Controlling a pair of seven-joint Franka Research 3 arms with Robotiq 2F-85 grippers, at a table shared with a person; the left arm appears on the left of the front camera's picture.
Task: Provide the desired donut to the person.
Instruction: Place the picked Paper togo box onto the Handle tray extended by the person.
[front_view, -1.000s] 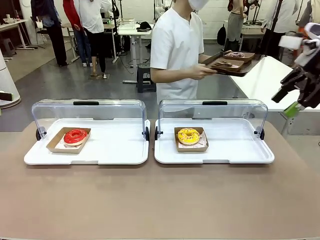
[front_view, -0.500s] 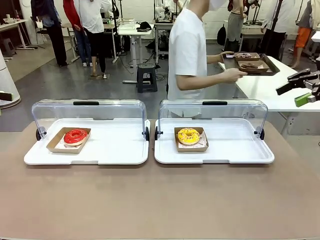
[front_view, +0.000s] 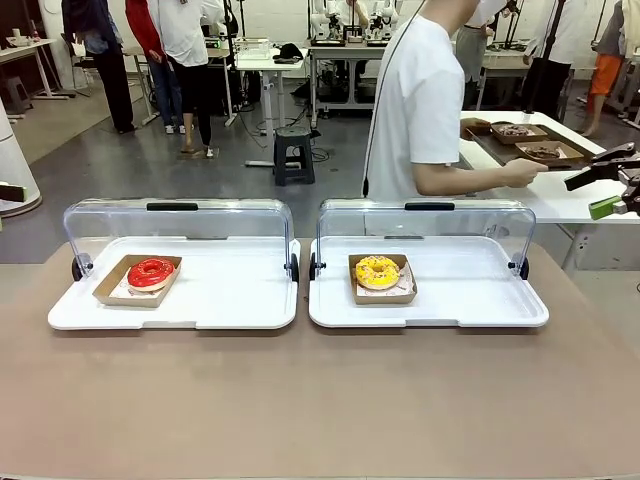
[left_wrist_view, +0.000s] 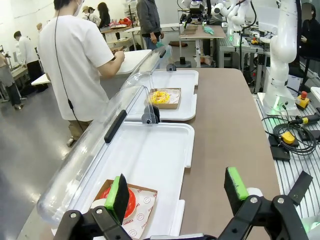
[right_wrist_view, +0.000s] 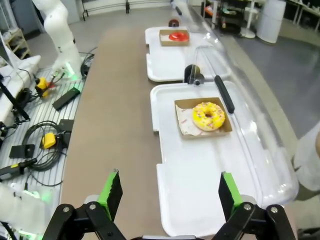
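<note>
A red donut (front_view: 151, 271) sits in a cardboard tray on the left white tray (front_view: 230, 300). A yellow sprinkled donut (front_view: 377, 270) sits likewise on the right white tray (front_view: 470, 295). The person (front_view: 415, 110), in a white shirt, stands behind the right tray, turned towards a side table, hand on a brown tray of donuts (front_view: 520, 140). My right gripper (front_view: 605, 190) hangs open at the right edge, high above the table; its own view shows it open (right_wrist_view: 169, 192) with the yellow donut (right_wrist_view: 209, 116) further ahead. My left gripper (left_wrist_view: 176, 192) is open, off to the left of the red donut (left_wrist_view: 134, 199).
Clear hinged lids (front_view: 178, 225) (front_view: 428, 225) stand raised behind both trays. The white side table (front_view: 560, 195) is at the far right. Bystanders and benches fill the background. Cables and a yellow stop button (left_wrist_view: 287, 137) lie beside the table on the robot's side.
The person has walked to the right with the brown tray and lowered it towards the side table. My right gripper has drawn back towards the right edge. Both donuts are unmoved.
</note>
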